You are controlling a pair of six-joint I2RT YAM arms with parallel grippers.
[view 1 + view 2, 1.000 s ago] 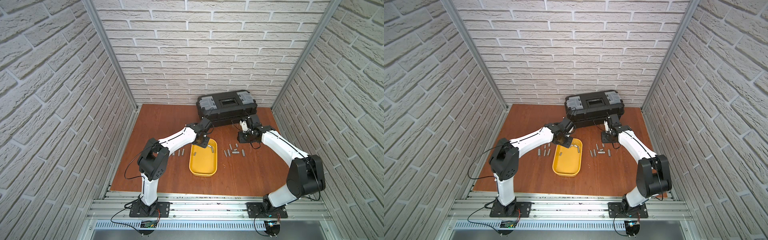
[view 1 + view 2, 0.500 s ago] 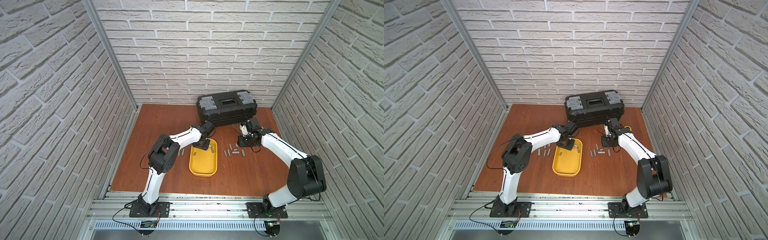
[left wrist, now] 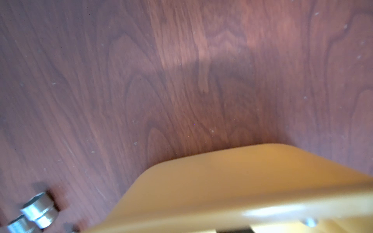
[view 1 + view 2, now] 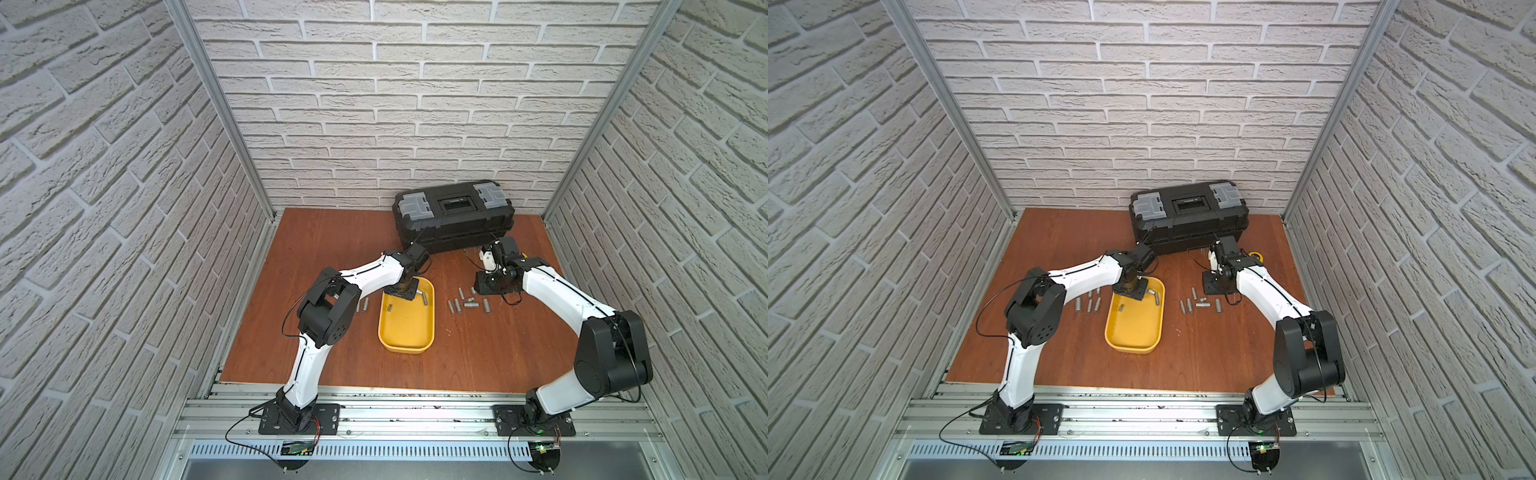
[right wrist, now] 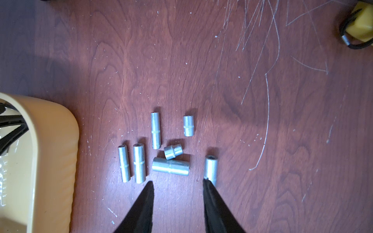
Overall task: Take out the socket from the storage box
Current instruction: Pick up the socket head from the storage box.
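Tabletop [image 4: 332, 241] wood-grain, walls [image 4: 415, 124] brick; R jaws spread; L jaws at tub [image 4: 409, 332], can't tell.

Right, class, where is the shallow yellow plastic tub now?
In a top view the shallow yellow plastic tub sits mid-table, in front of the large black toolbox, silver metal sockets either side.

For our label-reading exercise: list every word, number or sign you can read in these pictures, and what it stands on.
No text can be read anywhere.
The toolbox: any lettering on its lid panel is too small to read.
The longest loose socket: any size stamp is too blurred to read.
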